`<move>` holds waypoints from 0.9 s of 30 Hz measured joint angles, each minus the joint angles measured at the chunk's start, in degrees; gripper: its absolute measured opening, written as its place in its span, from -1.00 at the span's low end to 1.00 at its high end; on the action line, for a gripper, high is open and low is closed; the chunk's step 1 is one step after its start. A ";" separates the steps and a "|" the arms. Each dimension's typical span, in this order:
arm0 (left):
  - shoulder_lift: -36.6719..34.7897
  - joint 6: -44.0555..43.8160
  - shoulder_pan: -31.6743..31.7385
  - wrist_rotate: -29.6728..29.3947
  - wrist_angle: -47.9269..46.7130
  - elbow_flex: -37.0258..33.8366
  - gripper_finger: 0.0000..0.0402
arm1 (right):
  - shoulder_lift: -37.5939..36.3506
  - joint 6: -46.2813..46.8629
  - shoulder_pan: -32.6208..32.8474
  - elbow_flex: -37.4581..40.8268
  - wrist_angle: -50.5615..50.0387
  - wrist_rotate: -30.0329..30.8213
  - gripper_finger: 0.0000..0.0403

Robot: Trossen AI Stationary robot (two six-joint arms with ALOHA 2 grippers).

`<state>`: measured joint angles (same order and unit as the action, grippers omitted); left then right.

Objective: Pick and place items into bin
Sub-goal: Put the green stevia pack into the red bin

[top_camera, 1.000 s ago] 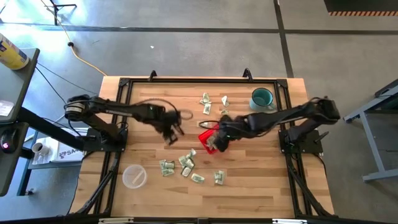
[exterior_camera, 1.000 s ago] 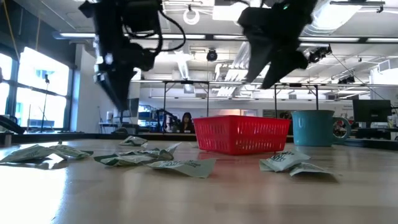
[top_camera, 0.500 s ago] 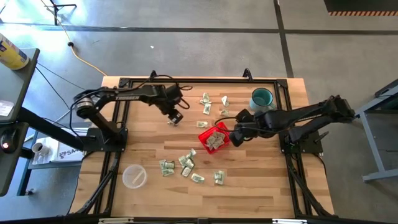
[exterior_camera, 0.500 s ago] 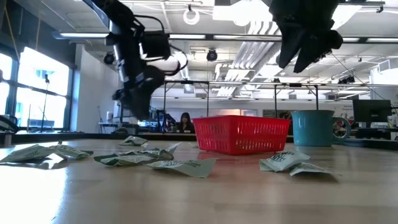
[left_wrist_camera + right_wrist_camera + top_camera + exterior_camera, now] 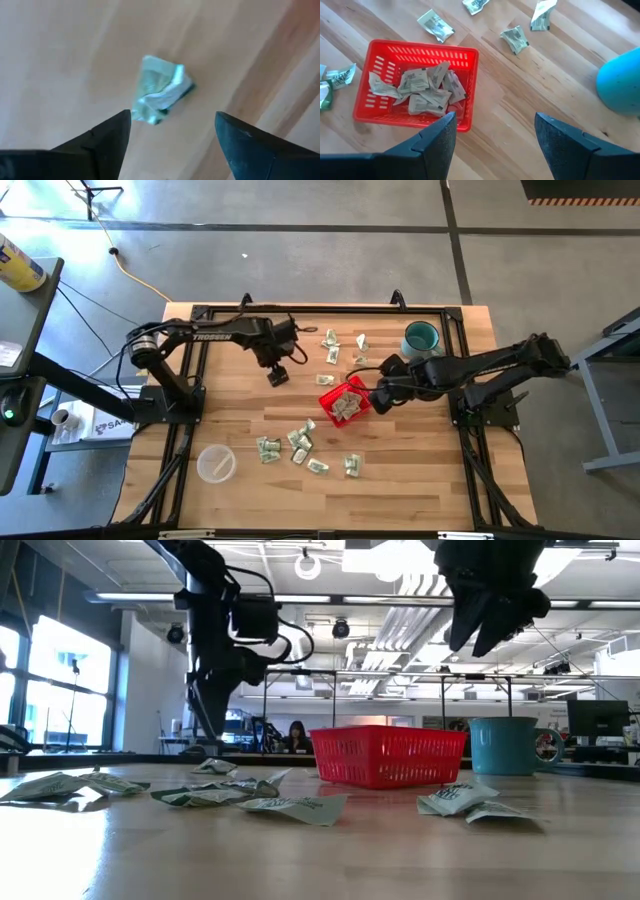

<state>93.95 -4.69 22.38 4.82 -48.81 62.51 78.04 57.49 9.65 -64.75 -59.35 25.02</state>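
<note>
The red mesh basket stands mid-table with several pale green-and-white packets in it. My left gripper is open and points down over a lone packet lying flat on the wood left of the basket; its fingers stand on either side of the packet and above it. My right gripper is open and hovers just right of the basket. More packets lie loose toward the far edge and toward the near edge.
A teal mug stands near the far right corner, behind my right arm. A clear plastic cup sits near the near left corner. In the low view the near-edge packets lie in front of the basket.
My left gripper has moved from mid-table toward the far edge and then dropped lower over a lone packet. My right gripper has drawn back from above the basket toward the table's right and has held still since.
</note>
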 joint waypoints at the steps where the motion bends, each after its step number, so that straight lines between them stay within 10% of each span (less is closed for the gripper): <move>1: 0.00 0.00 -0.96 -0.06 0.93 -0.47 0.60 | 0.02 -0.38 0.00 0.00 0.02 0.21 0.28; 18: 6.35 7.52 -8.93 -14.16 3.34 -1.99 0.11 | 0.02 0.11 0.00 0.00 -0.31 -1.53 0.28; 27: 6.38 4.79 -8.91 -13.98 2.52 -0.80 -0.75 | 0.02 1.06 0.00 0.00 -0.90 -1.46 0.28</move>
<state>100.33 0.10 13.47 -9.16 -46.29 61.70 78.06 58.55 9.65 -64.75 -60.26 23.56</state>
